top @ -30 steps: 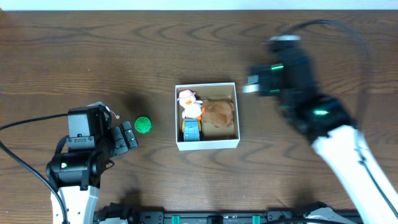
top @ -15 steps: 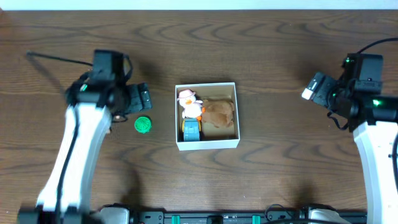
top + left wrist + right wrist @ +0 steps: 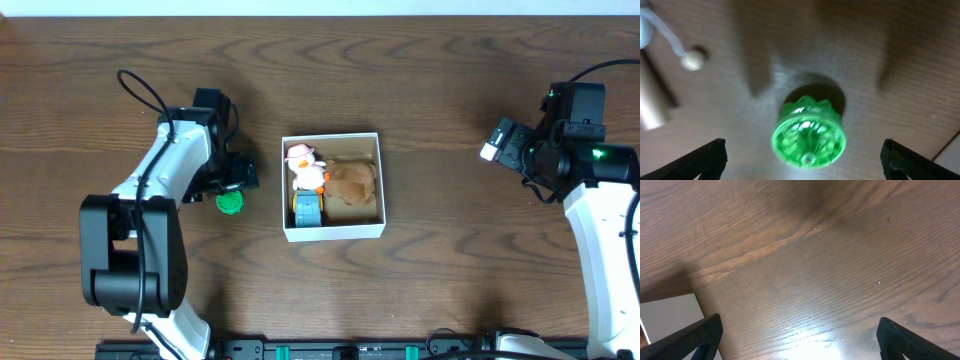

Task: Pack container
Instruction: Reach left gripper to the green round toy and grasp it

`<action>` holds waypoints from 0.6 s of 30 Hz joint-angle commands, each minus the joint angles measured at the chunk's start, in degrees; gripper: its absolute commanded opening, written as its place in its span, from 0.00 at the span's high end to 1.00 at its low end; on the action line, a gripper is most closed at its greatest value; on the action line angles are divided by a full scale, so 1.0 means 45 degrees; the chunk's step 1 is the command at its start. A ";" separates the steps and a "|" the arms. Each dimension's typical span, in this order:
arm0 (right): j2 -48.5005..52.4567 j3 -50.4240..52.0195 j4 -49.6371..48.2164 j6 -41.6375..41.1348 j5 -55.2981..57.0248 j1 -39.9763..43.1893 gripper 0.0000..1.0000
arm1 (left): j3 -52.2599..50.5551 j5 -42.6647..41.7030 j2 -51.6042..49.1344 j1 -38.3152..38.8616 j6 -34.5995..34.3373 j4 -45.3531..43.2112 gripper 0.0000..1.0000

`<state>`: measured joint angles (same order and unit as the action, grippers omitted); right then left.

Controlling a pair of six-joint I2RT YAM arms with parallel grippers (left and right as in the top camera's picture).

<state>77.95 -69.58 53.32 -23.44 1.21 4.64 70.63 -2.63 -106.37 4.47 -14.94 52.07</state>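
Your container (image 3: pixel 335 234) sits at the middle of the wooden table (image 3: pixel 420 70), a square shallow box with thin white walls and a brown floor. Three items lie inside it: a white duck figure in a pink hat (image 3: pixel 303 164) at the rear left, a blue toy (image 3: pixel 309 209) at the front left, just beside the duck, and a brown plush (image 3: pixel 352 183) filling the right half. A round green toy (image 3: pixel 230 203) rests on the table to the left of the container, apart from its wall. Your left gripper (image 3: pixel 236 181) is positioned directly over that green toy (image 3: pixel 809 136), pointing down at it. In the left wrist view its two dark fingers (image 3: pixel 700 162) stand spread wide at the lower corners, with the toy centred between them and touching neither; nothing is held. That view also shows a small beige bead on a pale cord (image 3: pixel 693 60) at the upper left, but the picture is too soft for you to tell what it belongs to. Your right gripper (image 3: pixel 503 148) is well to the right of the container, over bare wood. In the right wrist view its fingers (image 3: pixel 690 340) are likewise spread wide and hold nothing, and a white corner of the container (image 3: pixel 667 317) shows at the lower left edge.
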 commanded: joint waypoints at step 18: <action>0.0063 -0.0010 0.0112 0.0427 -0.0044 0.0039 0.01 | -0.1146 -0.0651 -0.0583 0.0000 0.0253 -0.0753 0.02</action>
<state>77.97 -69.58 53.63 -22.96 1.19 4.64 65.84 -5.41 -108.55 4.47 -14.72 48.58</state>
